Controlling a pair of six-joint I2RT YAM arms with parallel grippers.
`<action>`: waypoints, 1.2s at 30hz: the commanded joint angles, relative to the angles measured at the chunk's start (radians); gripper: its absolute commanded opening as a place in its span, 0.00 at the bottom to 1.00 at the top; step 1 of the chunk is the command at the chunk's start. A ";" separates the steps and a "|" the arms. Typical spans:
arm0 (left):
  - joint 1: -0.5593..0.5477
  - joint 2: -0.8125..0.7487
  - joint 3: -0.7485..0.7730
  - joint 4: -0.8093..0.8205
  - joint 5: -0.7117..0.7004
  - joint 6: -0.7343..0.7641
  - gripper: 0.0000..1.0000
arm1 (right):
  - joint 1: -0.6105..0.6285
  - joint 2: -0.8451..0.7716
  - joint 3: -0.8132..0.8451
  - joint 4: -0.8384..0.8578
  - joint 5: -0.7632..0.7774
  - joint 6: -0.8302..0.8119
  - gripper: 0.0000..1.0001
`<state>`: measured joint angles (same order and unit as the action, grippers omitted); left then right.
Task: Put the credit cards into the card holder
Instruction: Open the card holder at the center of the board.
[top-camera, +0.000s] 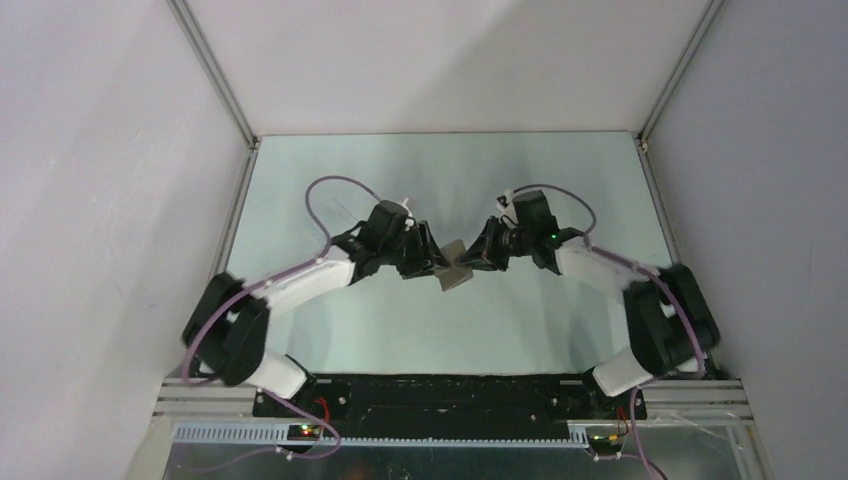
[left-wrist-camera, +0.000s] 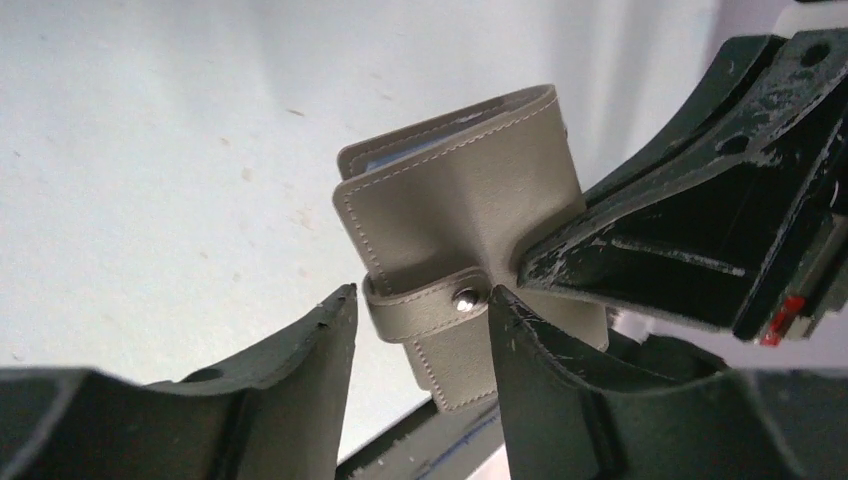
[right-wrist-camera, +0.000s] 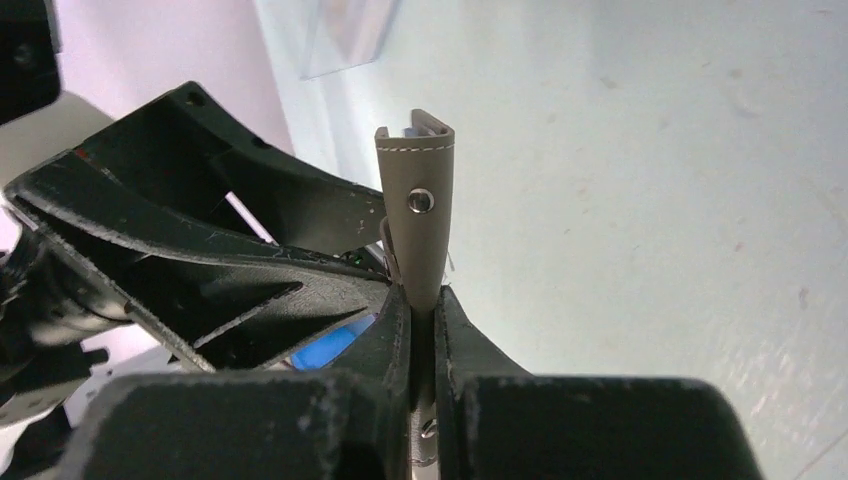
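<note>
The grey-brown card holder (top-camera: 455, 270) is held in the air over the middle of the table, between the two grippers. My right gripper (right-wrist-camera: 425, 305) is shut on its right side, and it stands upright with its round snap (right-wrist-camera: 421, 201) facing the camera. In the left wrist view the card holder (left-wrist-camera: 460, 200) shows a strip of light blue lining at its top. My left gripper (left-wrist-camera: 420, 300) is open, its fingertips on either side of the snap tab (left-wrist-camera: 440, 305), with the right fingertip against the tab. No credit cards are in view.
A clear plastic box (right-wrist-camera: 345, 35) lies on the table beyond the card holder in the right wrist view. The pale green table (top-camera: 440, 170) is walled in by white panels. The arms' bases and a black rail (top-camera: 450, 395) run along the near edge.
</note>
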<state>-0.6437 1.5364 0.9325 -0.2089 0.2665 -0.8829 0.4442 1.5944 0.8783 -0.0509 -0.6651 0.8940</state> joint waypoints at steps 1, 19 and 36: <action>-0.028 -0.215 -0.069 0.041 -0.047 -0.036 0.58 | 0.023 -0.255 0.007 -0.227 0.115 -0.128 0.00; -0.357 -0.415 0.093 -0.324 -0.418 -0.054 0.74 | 0.321 -0.656 0.007 -0.634 0.625 -0.158 0.00; -0.485 -0.116 0.288 -0.407 -0.477 -0.070 0.76 | 0.333 -0.673 0.007 -0.628 0.611 -0.107 0.00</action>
<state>-1.1236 1.4040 1.1732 -0.6106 -0.1825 -0.9432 0.7715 0.9424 0.8768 -0.6842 -0.0704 0.7692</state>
